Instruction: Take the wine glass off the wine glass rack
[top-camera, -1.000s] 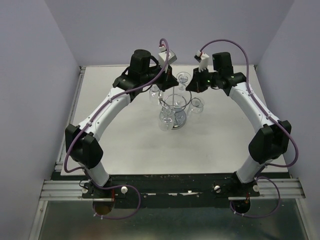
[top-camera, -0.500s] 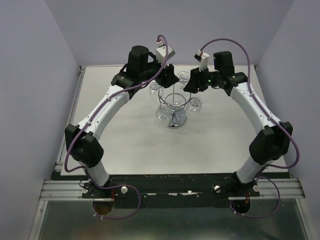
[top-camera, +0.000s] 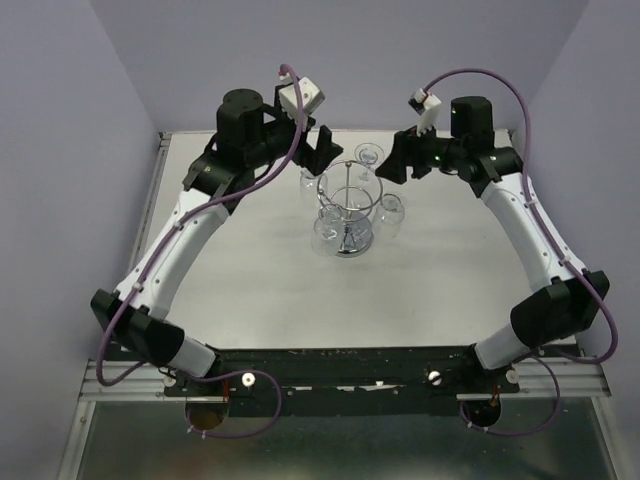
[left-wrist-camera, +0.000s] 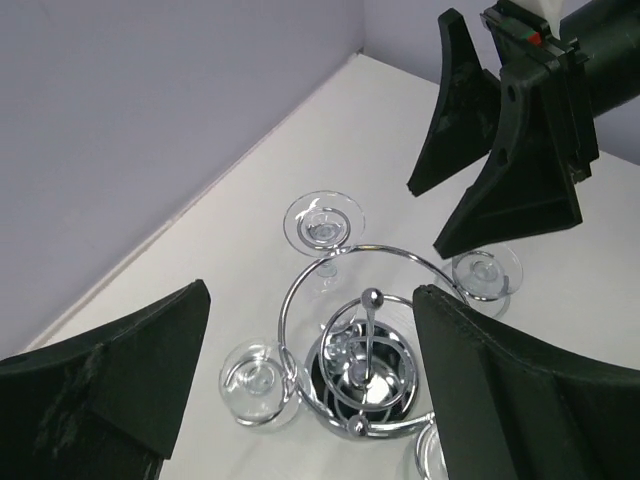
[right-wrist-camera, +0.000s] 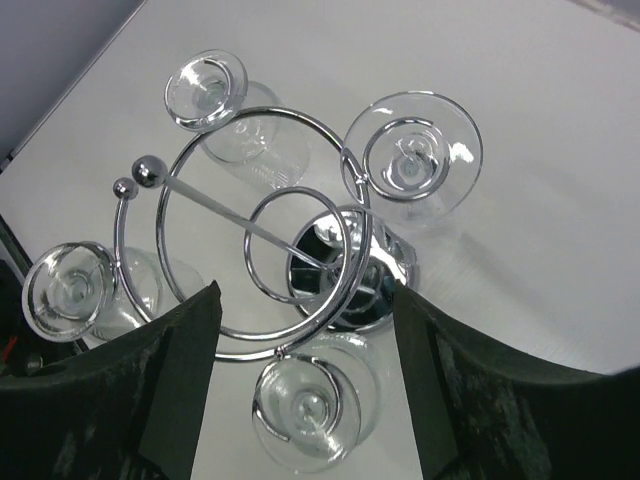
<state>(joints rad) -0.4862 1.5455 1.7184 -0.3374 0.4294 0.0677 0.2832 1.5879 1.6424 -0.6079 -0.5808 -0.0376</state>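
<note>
**Currently both claws open and empty beside the loaded rack**

The wine glass rack (top-camera: 346, 212) is seen standing upright on the white table (top-camera: 250, 290), towards its far side and between the two arms. Four glasses are hung upside down from its loop holders, feet uppermost: the far wine glass (top-camera: 369, 155), the right wine glass (top-camera: 393, 209), the near wine glass (top-camera: 330, 230) and the left wine glass (top-camera: 308, 183). All four are still carried by the rack.

The left claw (top-camera: 320, 148) is held above the table just to the far left of the rack. In the left wrist view its fingers (left-wrist-camera: 110, 385) are spread wide, with nothing gripped between them; the rack's hoop and post are framed in the gap below.

The right claw (top-camera: 392, 160) is held just to the far right of the rack, close to the far wine glass. Its fingers (right-wrist-camera: 495, 410) are also parted, somewhat less widely, and nothing is clasped or touched by them; the rack and its glasses are seen beneath.
</note>
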